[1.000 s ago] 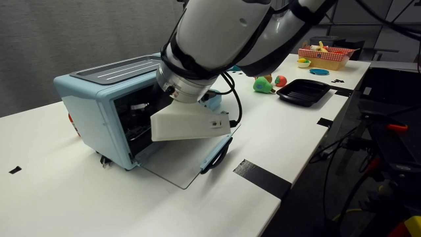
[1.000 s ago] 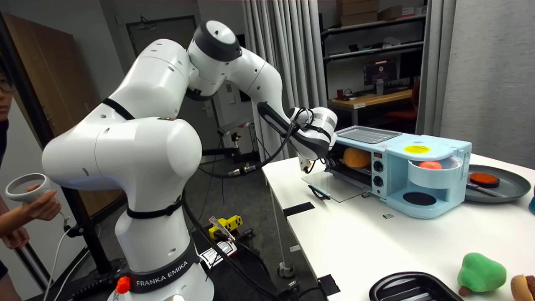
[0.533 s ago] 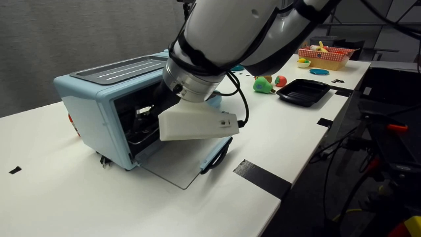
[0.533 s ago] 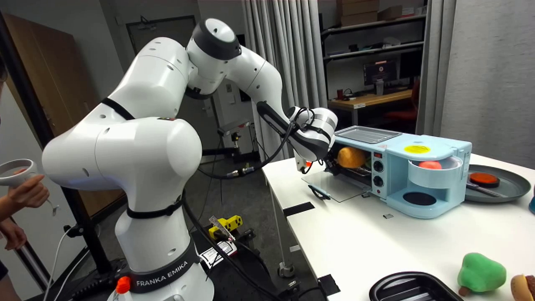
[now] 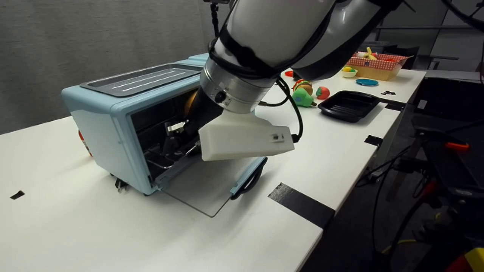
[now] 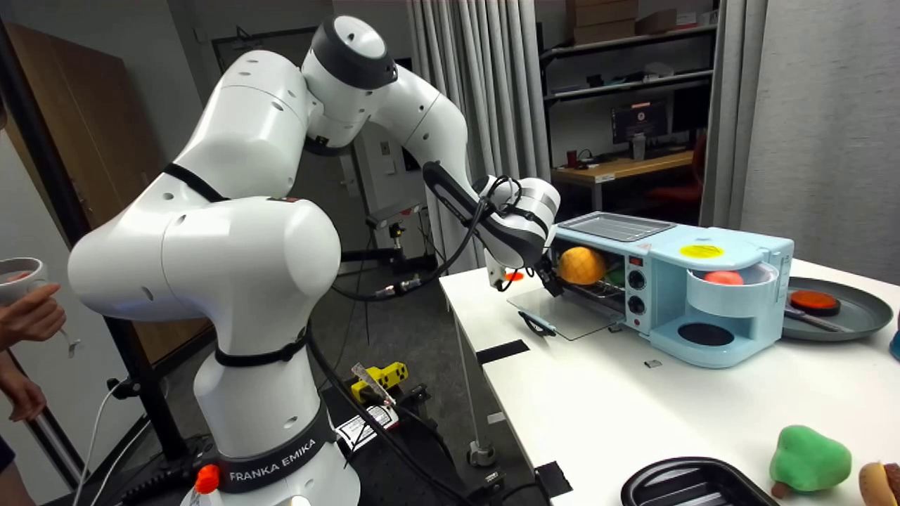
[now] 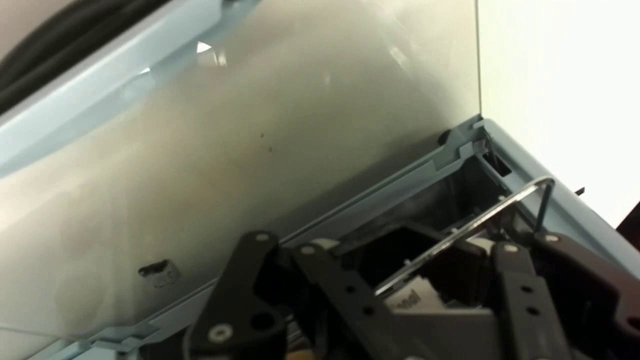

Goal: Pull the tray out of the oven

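Oven [image 5: 94, 139]: light blue and boxy, it stood on a white table [image 5: 94, 226], its glass door [image 5: 200, 185] lowered and the dark handle [image 5: 254, 180] at the door's outer edge.
Tray [image 7: 465, 233]: a silver wire rack, it lay low inside the oven, its front bar [image 7: 495, 212] by the opening (how far out it reached was hard to judge).
Gripper [image 7: 410, 257]: black, it reached over the lowered door to the oven's mouth, jaws drawn in and pinching the tray's front bar, which crossed between them at a slant in the wrist view.
Orange toy [image 6: 582, 266]: round, it rested on the tray.
Black dish [image 5: 349, 105]: shallow, it lay farther along the table, just beside a green toy [image 5: 302, 97].
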